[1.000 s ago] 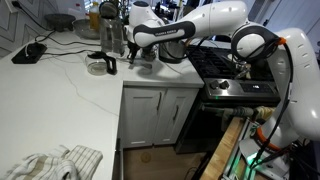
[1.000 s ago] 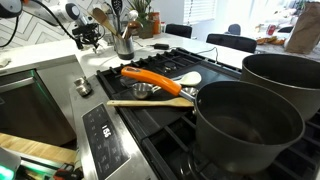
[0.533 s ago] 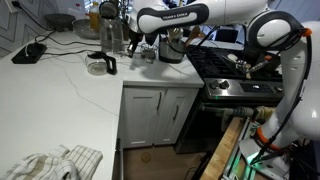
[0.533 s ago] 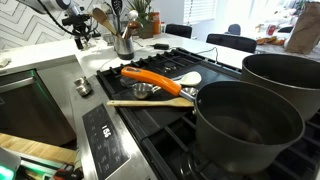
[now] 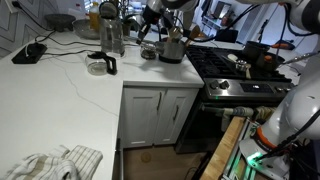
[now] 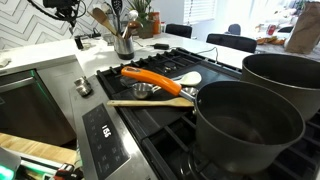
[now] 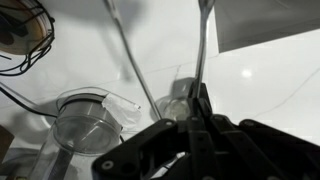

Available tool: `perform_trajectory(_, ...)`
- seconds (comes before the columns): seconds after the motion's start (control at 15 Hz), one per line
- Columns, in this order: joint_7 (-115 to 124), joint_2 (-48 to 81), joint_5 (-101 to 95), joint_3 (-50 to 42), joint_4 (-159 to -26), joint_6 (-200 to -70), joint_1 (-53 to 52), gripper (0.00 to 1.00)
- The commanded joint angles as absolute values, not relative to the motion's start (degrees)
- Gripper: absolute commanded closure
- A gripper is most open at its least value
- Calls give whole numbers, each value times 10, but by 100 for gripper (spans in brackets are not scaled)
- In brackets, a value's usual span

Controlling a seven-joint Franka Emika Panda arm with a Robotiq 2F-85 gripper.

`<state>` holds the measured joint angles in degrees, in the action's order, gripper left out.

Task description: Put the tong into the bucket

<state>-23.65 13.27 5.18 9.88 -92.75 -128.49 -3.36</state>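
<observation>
With end effector (image 7: 200, 108) closed on the tong (image 7: 203, 50), high above the front part of the bench (image 5: 70, 90), apart from the bucket (image 5: 172, 47) at the corner beside the stove (image 5: 225, 65), danger of spread arms catching the rim or slipping out

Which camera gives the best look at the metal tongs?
The wrist view: the tong fills it, both thin arms running up from the gripper that holds it. In both exterior views the tong is too small and dim to make out.
</observation>
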Motion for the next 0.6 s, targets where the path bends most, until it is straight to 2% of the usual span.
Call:
perform_trajectory(0.0,-328,8,160,100,-1064,-1335,-3,99)
perform_trajectory(0.53,-581,-206,420,-9,-1269,-1464,-44,99)
